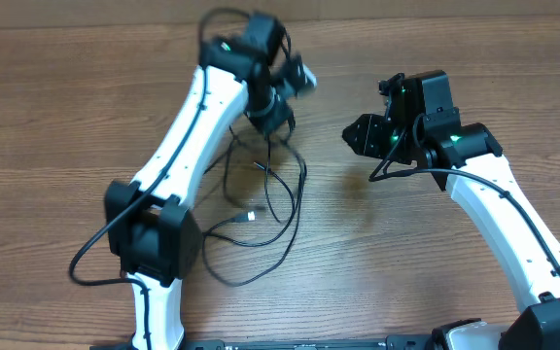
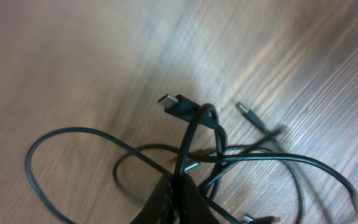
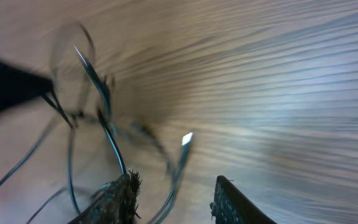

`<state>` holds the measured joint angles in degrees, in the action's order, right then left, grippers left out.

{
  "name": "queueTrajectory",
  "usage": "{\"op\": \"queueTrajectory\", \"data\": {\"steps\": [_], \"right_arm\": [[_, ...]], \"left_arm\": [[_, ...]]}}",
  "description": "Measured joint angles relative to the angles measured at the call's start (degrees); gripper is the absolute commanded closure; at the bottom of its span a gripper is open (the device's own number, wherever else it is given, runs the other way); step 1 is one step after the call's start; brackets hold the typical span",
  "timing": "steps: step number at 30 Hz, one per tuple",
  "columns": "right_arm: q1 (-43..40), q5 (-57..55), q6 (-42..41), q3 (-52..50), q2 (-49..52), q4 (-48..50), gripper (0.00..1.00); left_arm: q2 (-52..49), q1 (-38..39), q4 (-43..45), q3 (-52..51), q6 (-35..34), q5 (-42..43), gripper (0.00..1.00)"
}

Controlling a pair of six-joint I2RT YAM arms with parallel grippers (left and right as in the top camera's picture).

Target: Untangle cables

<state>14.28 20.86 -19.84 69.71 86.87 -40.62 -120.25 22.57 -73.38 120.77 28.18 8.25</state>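
Observation:
The cables (image 1: 261, 199) are thin black cords lying in loose loops on the wooden table between the two arms. My left gripper (image 1: 272, 117) is at the top of the tangle, shut on a black strand. In the left wrist view that gripper (image 2: 180, 190) pinches the strand, which loops up to a silver-tipped plug (image 2: 171, 101); a second plug (image 2: 248, 112) lies further right. My right gripper (image 1: 358, 136) is right of the tangle. Seen from the right wrist, its jaws (image 3: 176, 199) stand apart, with a blurred strand (image 3: 178, 177) running between them and a silver-tipped plug (image 3: 187, 138) just beyond.
The wooden table (image 1: 406, 253) runs in all directions. The left arm's white link (image 1: 188, 126) crosses above the left side of the tangle. Its thicker black wiring (image 1: 95, 248) loops out at the left near the base.

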Motion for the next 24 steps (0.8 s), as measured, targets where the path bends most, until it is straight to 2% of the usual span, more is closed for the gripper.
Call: {"op": "queueTrajectory", "data": {"steps": [5,10,14,18,24], "right_arm": [[0.0,11.6,4.9,0.0,0.0,0.8,0.60],[0.0,22.0,7.7,0.0,0.0,6.0,0.60],[0.0,28.5,7.7,0.0,0.0,12.6,0.59],[0.8,31.3,6.9,-0.1,0.0,17.4,0.59],[4.2,30.7,6.6,-0.1,0.0,21.7,0.60]], "left_arm": [[1.9,-0.5,-9.1,13.4,-4.0,0.6,0.96],[2.9,-0.5,-17.9,21.5,-5.6,4.0,0.96],[3.0,-0.5,-22.7,24.5,-5.8,8.2,0.96],[3.0,-0.5,-23.3,25.1,-6.3,12.5,0.96],[3.0,-0.5,-23.5,25.1,-6.9,25.6,0.96]]}}
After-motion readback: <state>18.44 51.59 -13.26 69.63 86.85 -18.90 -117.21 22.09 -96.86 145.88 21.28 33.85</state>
